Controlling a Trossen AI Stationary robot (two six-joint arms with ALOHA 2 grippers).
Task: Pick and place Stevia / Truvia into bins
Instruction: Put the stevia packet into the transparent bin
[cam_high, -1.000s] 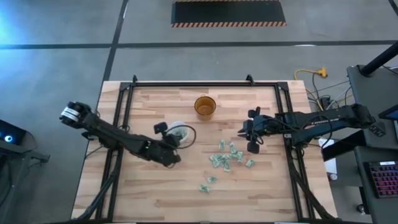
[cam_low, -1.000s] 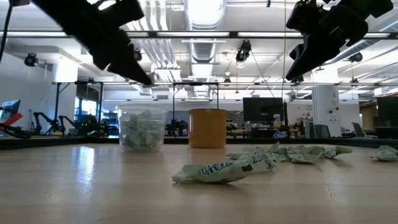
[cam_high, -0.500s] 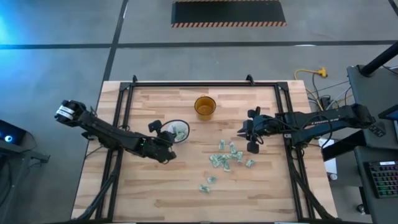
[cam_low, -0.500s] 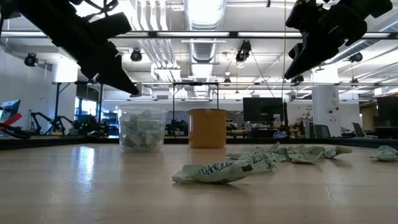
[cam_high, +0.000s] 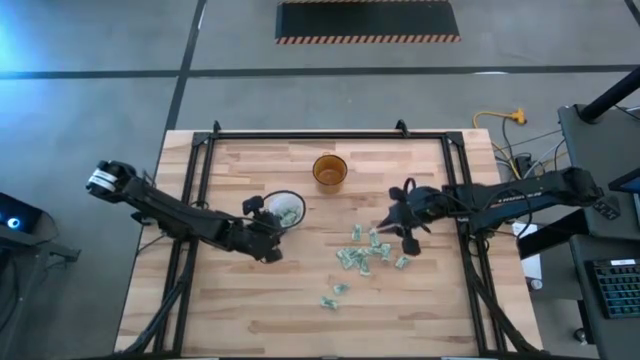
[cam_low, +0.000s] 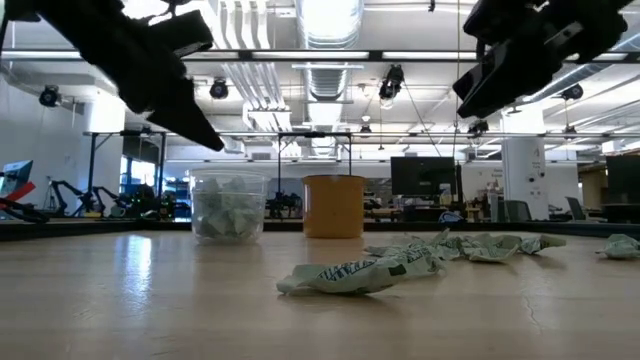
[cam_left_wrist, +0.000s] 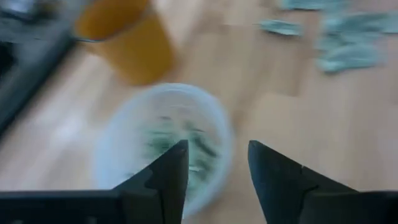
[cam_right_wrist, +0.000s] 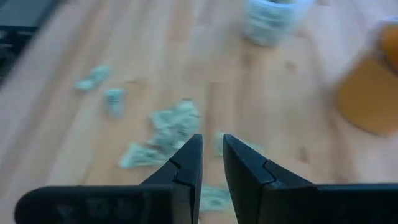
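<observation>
Many pale green and white Stevia / Truvia sachets (cam_high: 365, 250) lie loose on the wooden table right of centre; two more (cam_high: 333, 297) lie nearer the front edge. The translucent cup (cam_high: 287, 210) stands upright and holds several sachets (cam_left_wrist: 180, 140). My left gripper (cam_left_wrist: 217, 168) hovers open just left of the cup with nothing between its fingers. My right gripper (cam_right_wrist: 212, 152) hangs above the right side of the loose sachets. Its fingers stand a narrow gap apart with nothing between them.
An amber-brown cup (cam_high: 329, 171) stands behind the translucent cup, toward the far edge. A black frame (cam_high: 300, 135) borders the table's far, left and right sides. Bare wood lies along the front edge and at the left.
My left gripper has drawn back from above the translucent cup toward the table's left, so the cup's mouth and the sachets in it now show. My right gripper has turned and tipped a little, shifting toward the loose sachets.
</observation>
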